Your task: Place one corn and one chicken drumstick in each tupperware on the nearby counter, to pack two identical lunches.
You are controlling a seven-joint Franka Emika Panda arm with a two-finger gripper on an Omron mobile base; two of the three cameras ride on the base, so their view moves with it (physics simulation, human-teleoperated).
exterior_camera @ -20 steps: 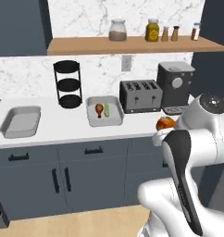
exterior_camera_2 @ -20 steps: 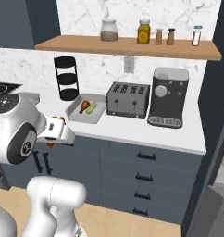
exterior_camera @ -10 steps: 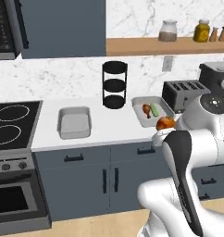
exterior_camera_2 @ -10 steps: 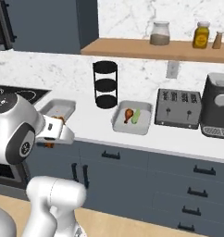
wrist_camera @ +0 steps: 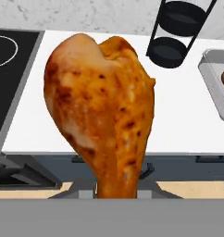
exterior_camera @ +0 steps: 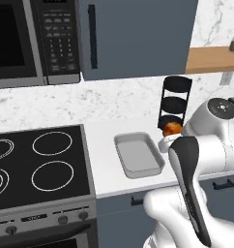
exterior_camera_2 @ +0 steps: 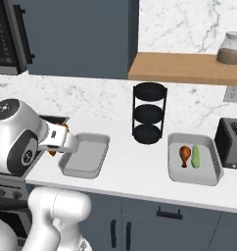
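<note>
Now, gripper (exterior_camera_2: 56, 142): clamped on a chicken drumstick (wrist_camera: 102, 111) (meaty end up).
Empty tupperware (exterior_camera_2: 86, 155): just beside it, on the counter (exterior_camera_2: 135, 171).

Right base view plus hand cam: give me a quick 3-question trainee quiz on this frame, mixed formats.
1. True or false: the tupperware nearest the stove already holds food.
2. What does the gripper hold?
3. The far tupperware holds: A) two corn, B) a drumstick and a green corn, C) nothing.

Key: 1 false; 2 a chicken drumstick; 3 B.
</note>
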